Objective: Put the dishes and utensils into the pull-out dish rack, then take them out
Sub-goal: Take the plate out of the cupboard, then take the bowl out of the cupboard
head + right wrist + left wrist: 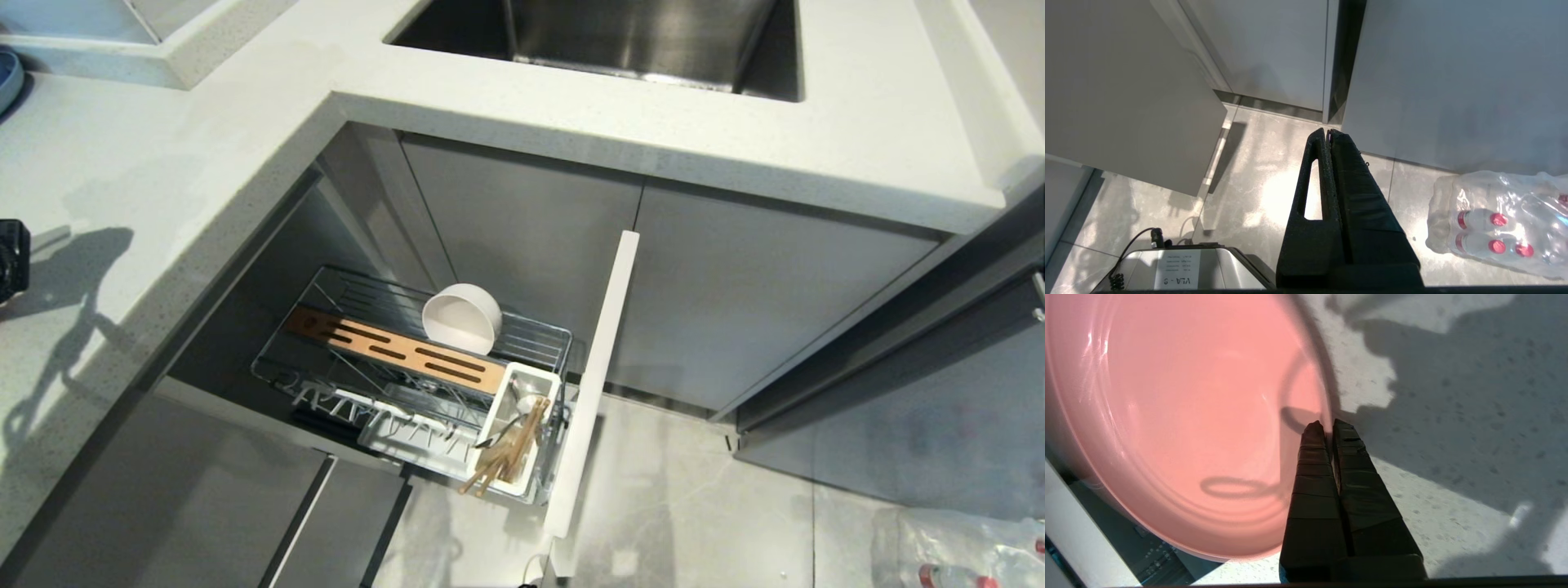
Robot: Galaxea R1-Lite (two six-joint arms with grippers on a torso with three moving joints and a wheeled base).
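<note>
Pale speckled bench (163, 212) wraps round a steel sink (620, 37), and below its corner the rack (522, 331) stands pulled out over the floor, its pale front panel (592, 384) nearest the camera. On the rack's back wires the white bowl (461, 318) lies tipped on its side, beside the brown slotted insert (400, 353). At the front corner, hard against the panel, the white caddy (514, 437) holds the chopsticks (506, 457) leaning out over its edge, with what looks like the spoon (532, 402) among them.

Only the pink plate (1180, 424) is missing from the rack. It sits tilted above the bench, its rim clenched between the closed fingers of the left hand (1327, 425), seen only by that wrist's camera; in the head view a dark part at the left edge of the bench may be that arm. The right hand (1327, 132) hangs parked over the floor, fingers pressed together on nothing, near a pack of bottles (1498, 228).

Unloading looks just begun, with the plate as the first piece out. Next it likely needs letting go on the bench, before the left hand goes back toward the rack.
</note>
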